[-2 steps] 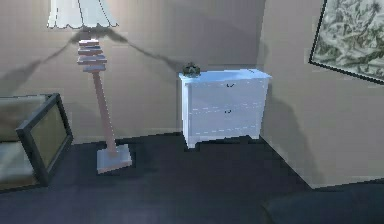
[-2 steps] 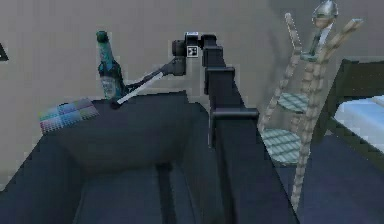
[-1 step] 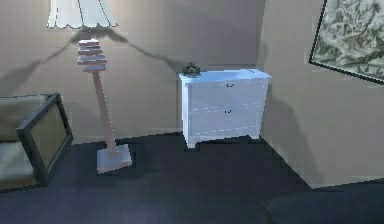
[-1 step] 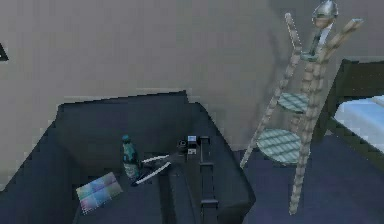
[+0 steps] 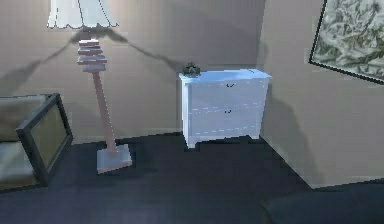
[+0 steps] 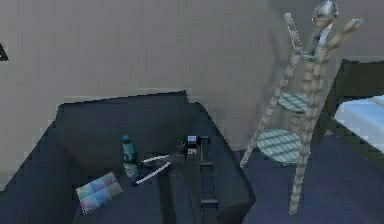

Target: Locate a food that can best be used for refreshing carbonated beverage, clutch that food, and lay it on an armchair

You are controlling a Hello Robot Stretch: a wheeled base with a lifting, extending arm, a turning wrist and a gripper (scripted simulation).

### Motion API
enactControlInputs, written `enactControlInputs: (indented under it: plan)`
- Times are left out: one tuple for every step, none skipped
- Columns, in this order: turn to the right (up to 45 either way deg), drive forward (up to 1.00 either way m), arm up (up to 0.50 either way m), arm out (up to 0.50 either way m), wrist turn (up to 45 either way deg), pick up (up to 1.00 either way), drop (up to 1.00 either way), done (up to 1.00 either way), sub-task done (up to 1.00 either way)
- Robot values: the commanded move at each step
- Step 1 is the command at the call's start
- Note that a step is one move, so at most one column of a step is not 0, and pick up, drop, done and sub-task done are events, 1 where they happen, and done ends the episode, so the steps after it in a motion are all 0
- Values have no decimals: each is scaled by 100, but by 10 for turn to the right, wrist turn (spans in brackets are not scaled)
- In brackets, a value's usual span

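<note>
Arm side view shows arm [image 6: 206,190] extended, end effector [image 6: 141,171] near bottle [image 6: 129,157].

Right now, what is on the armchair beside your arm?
On the armchair seat: a green bottle and a pale checked booklet. The arm covers the seat's right part.

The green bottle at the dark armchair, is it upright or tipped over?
Upright: the bottle has its narrow neck straight above its wider body, seen against the seat of the armchair.
</note>
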Motion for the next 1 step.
enactControlInputs:
  plan:
    - [0,0,0,0,0,0,100,0,0]
